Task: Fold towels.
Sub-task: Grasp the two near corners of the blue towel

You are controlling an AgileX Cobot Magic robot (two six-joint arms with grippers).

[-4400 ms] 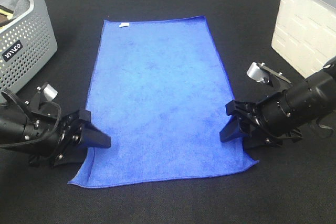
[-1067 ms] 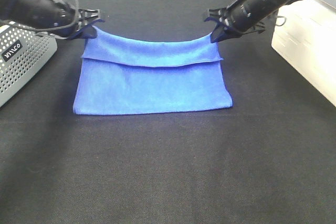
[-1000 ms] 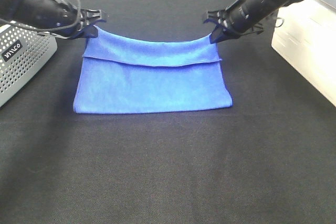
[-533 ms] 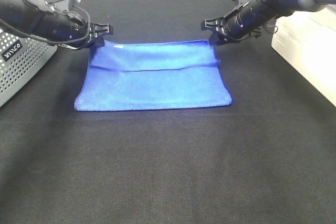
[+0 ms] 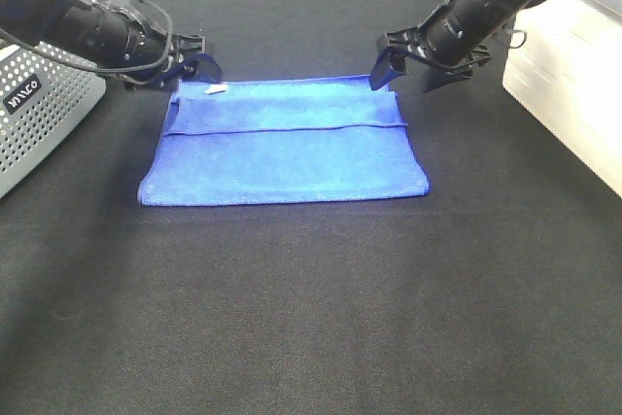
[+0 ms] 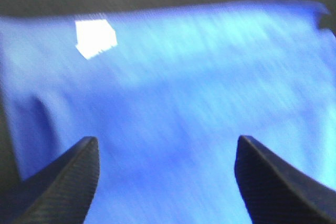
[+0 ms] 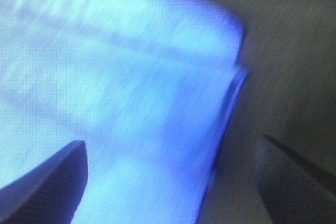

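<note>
In the exterior high view, a grey perforated basket [image 5: 44,109] stands outboard of the left gripper [image 5: 201,67], with its contents cut off by the frame. A white bin [image 5: 564,65] stands outboard of the right gripper [image 5: 386,67], and its inside is hidden. The folded blue towel [image 5: 282,148] is laid flat on the black table [image 5: 311,318], with one far corner at each gripper. Both arms are stretched low toward those corners.

In the left wrist view, the jaws are held apart with nothing clamped. The towel [image 6: 184,108] is spread beyond them, with a white tag [image 6: 94,38] past one jaw.

In the right wrist view, the jaws are likewise spread wide, and the towel's layered edge [image 7: 231,98] lies between them.
</note>
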